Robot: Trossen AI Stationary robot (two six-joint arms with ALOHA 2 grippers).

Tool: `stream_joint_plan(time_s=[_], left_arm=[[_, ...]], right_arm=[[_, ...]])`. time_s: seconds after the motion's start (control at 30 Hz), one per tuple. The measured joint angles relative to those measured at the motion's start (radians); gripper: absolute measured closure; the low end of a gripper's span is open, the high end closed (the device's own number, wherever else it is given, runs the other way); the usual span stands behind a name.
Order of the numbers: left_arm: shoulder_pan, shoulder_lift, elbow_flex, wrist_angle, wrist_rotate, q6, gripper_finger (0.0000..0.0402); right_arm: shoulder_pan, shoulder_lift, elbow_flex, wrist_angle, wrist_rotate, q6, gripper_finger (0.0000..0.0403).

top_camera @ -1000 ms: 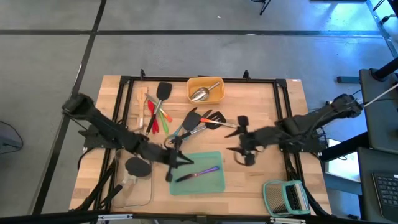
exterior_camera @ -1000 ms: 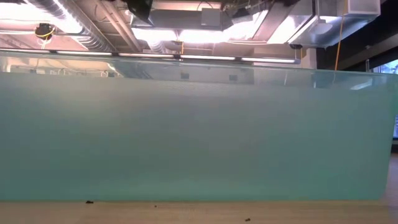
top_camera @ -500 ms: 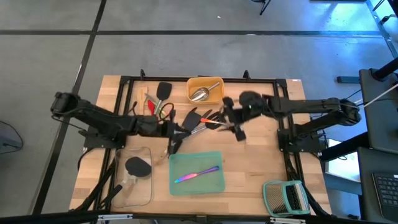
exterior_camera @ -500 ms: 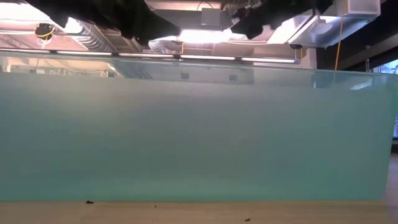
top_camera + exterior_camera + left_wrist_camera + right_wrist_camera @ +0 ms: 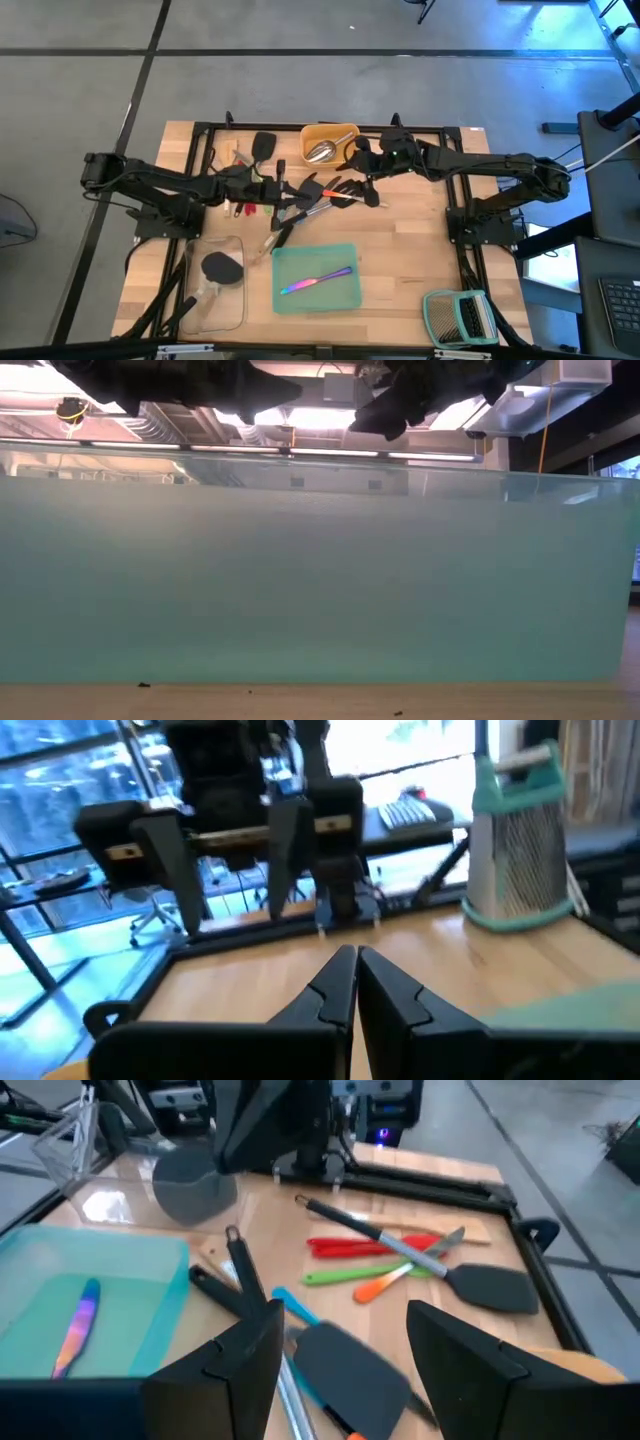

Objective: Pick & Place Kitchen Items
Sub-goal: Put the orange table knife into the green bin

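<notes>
Pale wood counter [image 5: 410,260], yellow tray [image 5: 345,133], teal tray [image 5: 345,295], rainbow-sheen knife [image 5: 316,279], black spatula [image 5: 263,146], red tool [image 5: 370,1246], green tool [image 5: 345,1274], green-framed grey box grater

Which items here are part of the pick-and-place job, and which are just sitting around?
Job items:
- utensil pile, mid-table
- red and green handled tools
- black spatula
- steel scoop in the yellow tray
- iridescent cutlery piece in the teal tray
- black utensil in the clear tray
- green-framed grey box grater, at the table's corner

Lying about:
- nothing on the table
</notes>
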State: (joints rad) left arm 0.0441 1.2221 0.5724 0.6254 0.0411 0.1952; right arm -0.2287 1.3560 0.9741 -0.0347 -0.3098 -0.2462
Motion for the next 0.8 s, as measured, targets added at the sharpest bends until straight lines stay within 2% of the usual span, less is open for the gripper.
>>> stream_joint_plan(time_s=[0.13,0.37,0.47,0.63,0.8], left_arm=[[-0.008,0.0,0.0,0.059,-0.002,-0.015,0.0393],[-0.018,0.0,0.0,0.06,-0.002,-0.017,0.0393],[-0.018,0.0,0.0,0.059,-0.002,-0.035,0.0393],[-0.018,0.0,0.0,0.037,-0.002,-0.051,0.0394],[-0.018,0.0,0.0,0.018,-0.004,-0.022,0.0393]], right_arm=[[-0.002,0.0,0.0,0.009,-0.013,0.0,0.0187],[-0.018,0.0,0.0,0.0,-0.002,-0.004,0.0187],[-0.018,0.0,0.0,-0.054,0.074,-0.01,0.0187],[-0.019,0.0,0.0,-0.119,0.267,-0.059,0.0187],[-0.019,0.0,0.0,-0.141,0.333,-0.057,0.0187]])
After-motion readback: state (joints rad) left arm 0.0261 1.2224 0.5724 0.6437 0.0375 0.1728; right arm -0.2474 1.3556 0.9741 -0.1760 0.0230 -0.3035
